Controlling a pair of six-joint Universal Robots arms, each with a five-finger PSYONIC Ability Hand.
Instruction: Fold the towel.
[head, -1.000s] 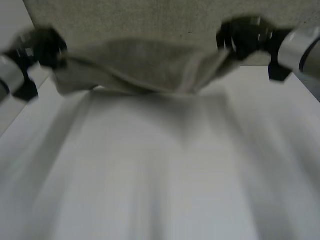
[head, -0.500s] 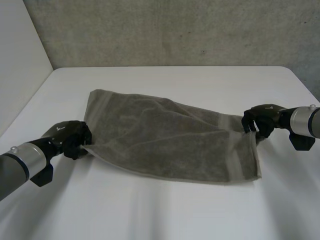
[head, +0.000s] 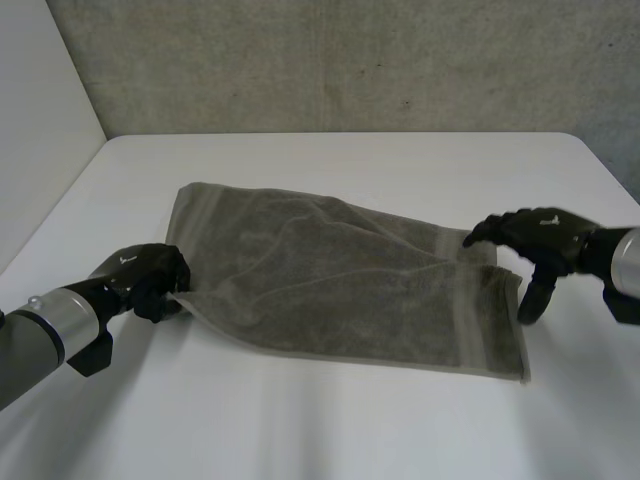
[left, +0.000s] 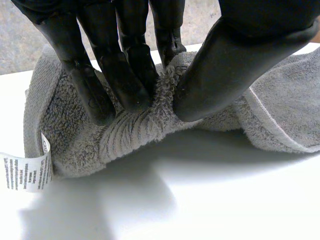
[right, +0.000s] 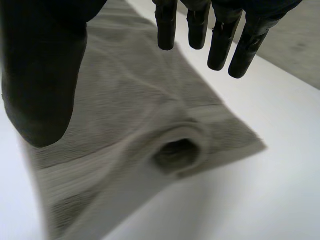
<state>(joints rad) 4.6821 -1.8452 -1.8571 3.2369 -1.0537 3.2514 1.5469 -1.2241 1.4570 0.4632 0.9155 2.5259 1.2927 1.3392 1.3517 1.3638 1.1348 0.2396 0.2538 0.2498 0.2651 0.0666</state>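
From my station, the matte black left hand (head: 140, 275) reads as a chunky, rounded shell with a small pale mark (head: 126, 258) on its back. Its wrist view gives me thick, smooth, slightly glossy black fingers (left: 122, 65) and a much broader thumb (left: 235, 60). Behind the hand I see the silver-grey cylindrical left arm (head: 60, 318), with a black angular bracket (head: 92, 352) beneath it. The matte black right hand (head: 535, 235) matches, with a pale mark on its back too. Its fingers (right: 218, 37) end blunt and squared, and its thumb (right: 42, 75) is wide and rounded. The silver-grey right arm (head: 628, 258) has the same cylindrical build.
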